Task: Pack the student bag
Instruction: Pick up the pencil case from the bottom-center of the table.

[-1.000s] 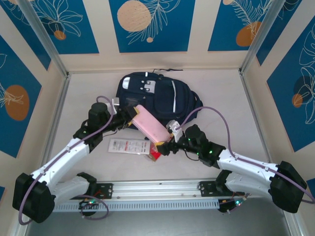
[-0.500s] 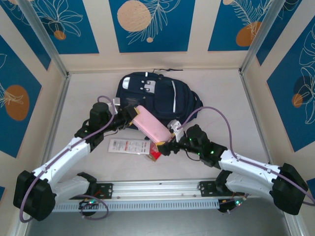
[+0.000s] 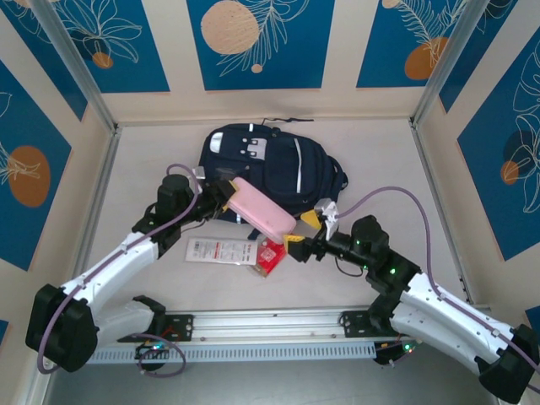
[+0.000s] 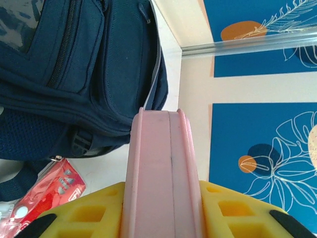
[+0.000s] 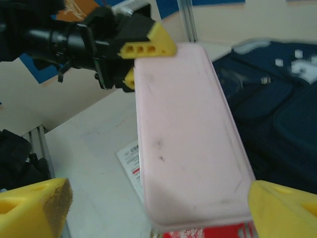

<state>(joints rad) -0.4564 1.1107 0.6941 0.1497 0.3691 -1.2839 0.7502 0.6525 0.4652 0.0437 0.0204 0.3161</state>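
Here, student bag [image 3: 278, 160]: lying flat on the bench [image 3: 143, 186], far centre.
Pink case [image 3: 263, 211]: just near the bag, slanting down to the right.
Left end effector [image 3: 223, 196]: clamped on the case's left end.
Right end effector [image 3: 302, 234]: fingers spread wide, gripping nothing, at the case's right end.
White packet [image 3: 221, 251], red packet [image 3: 270, 256]: on the bench, under the case.

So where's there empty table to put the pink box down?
Bare table lies right of the student bag, up to the right wall, and left of it too, by the left wall. It's crowded in the middle front: the white packet, the red packet and both hands, the left hand holding the pink box, the right hand open.
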